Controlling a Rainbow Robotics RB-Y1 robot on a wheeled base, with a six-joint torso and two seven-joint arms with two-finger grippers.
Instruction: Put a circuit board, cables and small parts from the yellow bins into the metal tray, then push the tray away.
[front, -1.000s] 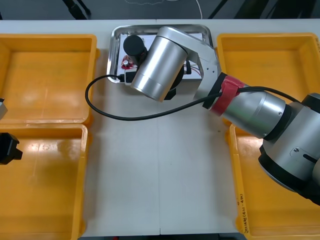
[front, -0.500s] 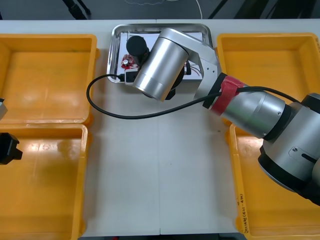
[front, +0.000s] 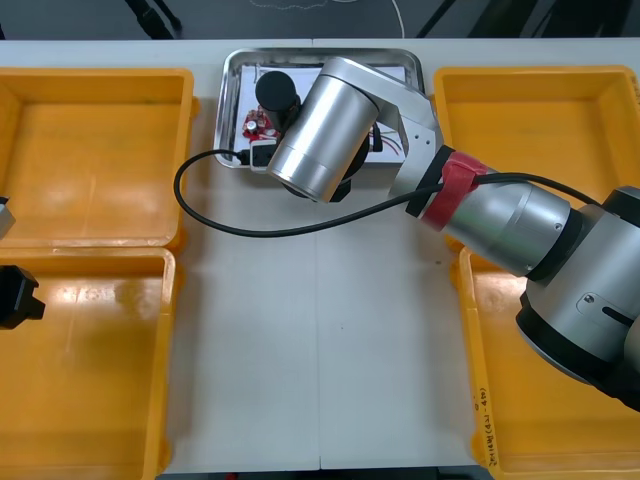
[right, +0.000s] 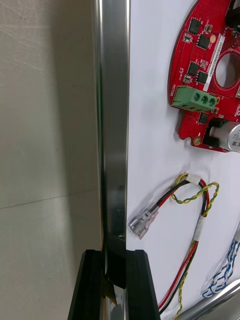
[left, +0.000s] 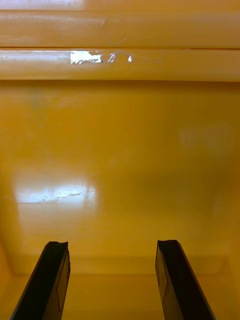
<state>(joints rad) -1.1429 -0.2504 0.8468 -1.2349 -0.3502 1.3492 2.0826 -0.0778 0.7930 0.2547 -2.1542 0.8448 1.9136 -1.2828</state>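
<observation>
My right gripper (right: 115, 280) is shut on the near rim of the metal tray (right: 112, 125), one finger (right: 90, 285) outside the rim and the other inside. On the tray's white floor lie a round red circuit board (right: 200, 75), a red and yellow cable (right: 192, 200) and a blue and white cable (right: 225, 272). From above, the right arm (front: 320, 125) covers most of the tray (front: 232, 100), and a bit of the red board (front: 255, 125) shows beside it. My left gripper (left: 112, 280) hangs open over the bare floor of a yellow bin (left: 120, 150).
Two yellow bins (front: 95, 150) stand at the left and two at the right (front: 530, 110). The left gripper (front: 15, 298) sits at the left edge over the near left bin. The arm's own black cable (front: 230, 225) loops over the table in front of the tray.
The right arm has hardly moved, and the tray is still in the same place. The left arm has not moved.
</observation>
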